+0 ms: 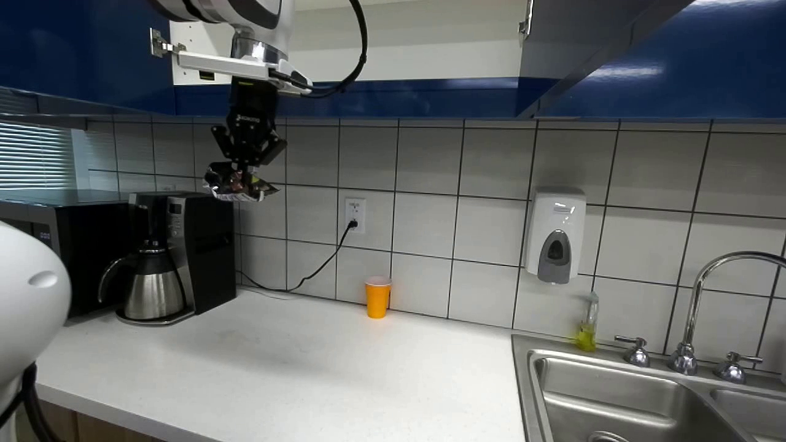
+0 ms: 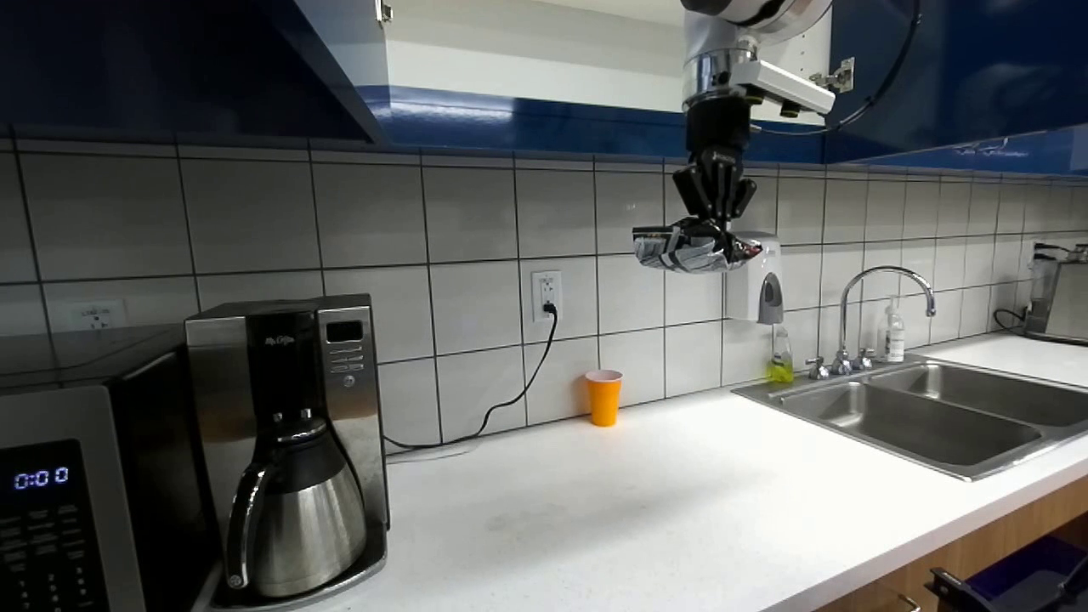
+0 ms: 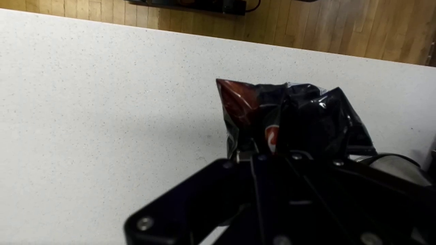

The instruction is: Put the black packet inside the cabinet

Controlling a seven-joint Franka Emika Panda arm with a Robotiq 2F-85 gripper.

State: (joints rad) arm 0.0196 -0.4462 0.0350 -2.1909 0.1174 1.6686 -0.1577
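in an exterior view, the gripper (image 1: 244, 170) pinches the black packet (image 1: 234, 189) below the open cabinet (image 1: 417, 58), its top cut off. in an exterior view, the packet's long axis runs nearly level; the gripper's fingers hide part of it. in the wrist view, a red corner slants toward the edge of the worktop (image 3: 102, 136).

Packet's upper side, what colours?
The packet is mostly glossy black with red areas and a little white; best in the wrist view.

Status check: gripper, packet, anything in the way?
Gripper shut on black packet. Packet hangs over counter, not yet in cabinet, which stands open. Possible snag: cabinet's lower edge sits higher than packet.
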